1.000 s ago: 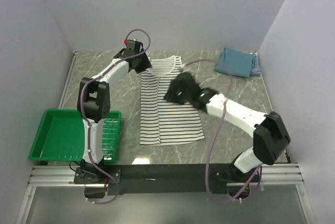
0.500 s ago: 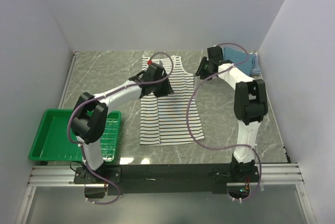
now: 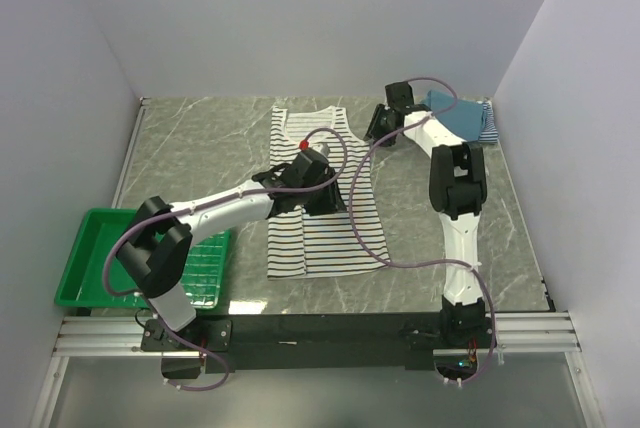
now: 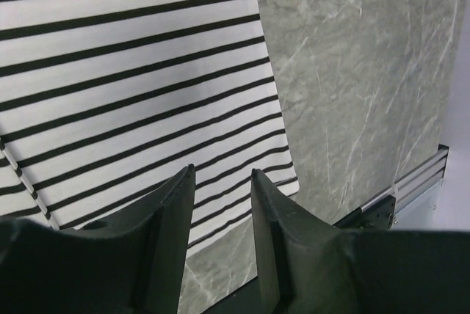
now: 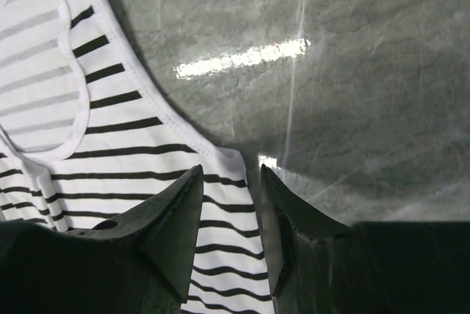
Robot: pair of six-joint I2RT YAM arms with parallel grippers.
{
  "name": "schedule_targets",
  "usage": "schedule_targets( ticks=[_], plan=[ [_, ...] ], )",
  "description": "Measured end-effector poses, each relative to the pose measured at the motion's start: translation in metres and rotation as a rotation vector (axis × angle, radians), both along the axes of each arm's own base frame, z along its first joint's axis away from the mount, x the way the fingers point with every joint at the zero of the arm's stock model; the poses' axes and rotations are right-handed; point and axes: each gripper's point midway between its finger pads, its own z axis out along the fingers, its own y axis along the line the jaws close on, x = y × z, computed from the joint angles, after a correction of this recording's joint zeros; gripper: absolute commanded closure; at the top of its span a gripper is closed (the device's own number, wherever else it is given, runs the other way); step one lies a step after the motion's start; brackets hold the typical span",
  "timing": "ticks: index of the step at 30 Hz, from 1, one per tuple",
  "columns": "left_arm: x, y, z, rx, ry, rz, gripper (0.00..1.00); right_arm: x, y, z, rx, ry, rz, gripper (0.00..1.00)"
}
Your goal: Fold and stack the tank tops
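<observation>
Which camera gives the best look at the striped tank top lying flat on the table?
Top external: it shows the striped tank top nearly whole, spread flat. Left wrist shows only a hem corner; right wrist only the part around one armhole and the neckline.

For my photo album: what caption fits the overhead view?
Left claw and right claw poised above a black-and-white striped tank top laid flat on the table.
</observation>
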Motion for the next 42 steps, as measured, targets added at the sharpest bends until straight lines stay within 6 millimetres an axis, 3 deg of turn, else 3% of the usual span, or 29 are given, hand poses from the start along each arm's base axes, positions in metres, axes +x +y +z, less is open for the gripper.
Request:
schedule_targets(
  ticks=[3,14,25,30,37,42],
  plan=[
    [-0.007,-0.002,0.004,-0.007,-0.004,-0.011,0.59,0.004,0.001,-0.007,-0.008,0.015,0.001,0.6],
    [-0.037,-0.016,0.002,-0.012,0.014,-0.073,0.59,-0.005,-0.003,-0.019,-0.013,0.01,-0.001,1.0],
    [-0.102,-0.052,-0.002,-0.019,0.048,-0.253,0.56,-0.078,-0.036,-0.018,0.003,0.074,-0.095,1.0],
    [-0.135,-0.064,-0.02,0.016,0.076,-0.328,0.56,-0.079,-0.043,-0.012,0.01,0.06,-0.106,1.0],
    [-0.177,-0.073,-0.068,0.157,0.12,-0.408,0.57,-0.085,-0.047,-0.002,0.024,0.04,-0.113,1.0],
    [-0.182,-0.076,-0.079,0.225,0.104,-0.409,0.56,-0.083,-0.054,0.003,0.028,0.026,-0.129,1.0]
  ],
)
